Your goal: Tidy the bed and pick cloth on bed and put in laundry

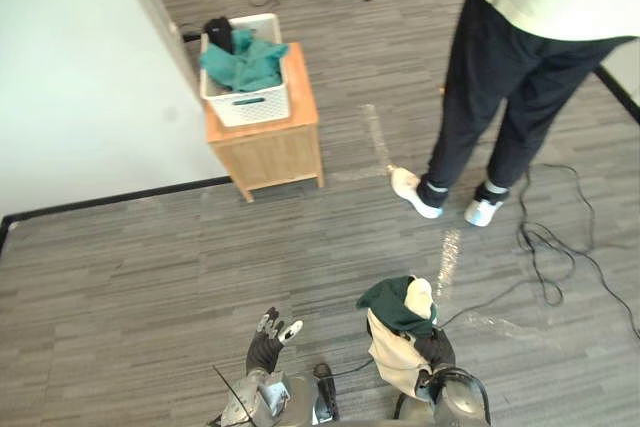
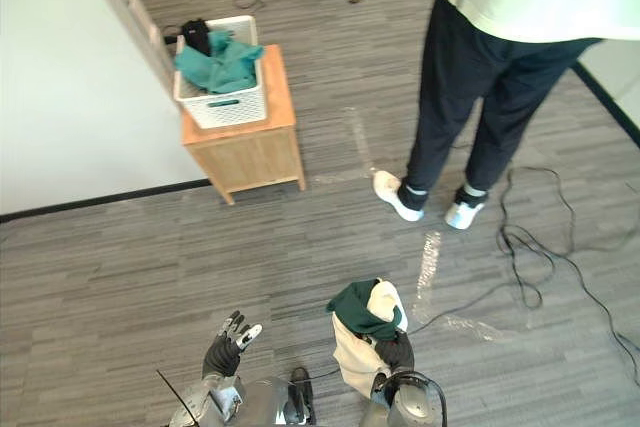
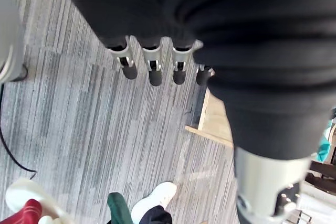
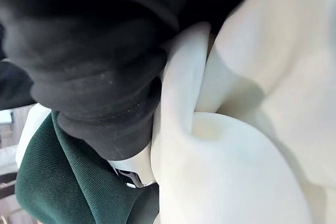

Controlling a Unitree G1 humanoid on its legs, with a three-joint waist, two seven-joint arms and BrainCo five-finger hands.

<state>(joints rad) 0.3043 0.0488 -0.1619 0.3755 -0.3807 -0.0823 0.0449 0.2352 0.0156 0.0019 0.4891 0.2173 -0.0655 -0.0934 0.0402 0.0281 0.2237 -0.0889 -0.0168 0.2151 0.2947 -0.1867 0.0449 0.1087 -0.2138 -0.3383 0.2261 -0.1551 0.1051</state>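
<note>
Cream-and-green cloth (image 1: 398, 337) bunched over right hand (image 1: 438, 351), apparently for carrying; grip cannot be told under the folds. Left hand (image 1: 270, 332) spread, empty. Laundry basket (image 1: 246, 105) on wooden cabinet (image 1: 270, 152), well ahead, holds teal clothes (image 1: 243, 62).

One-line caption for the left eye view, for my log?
Right hand carrying cream-and-green cloth, left hand open, white basket on a wooden cabinet ahead, person standing nearby.
</note>
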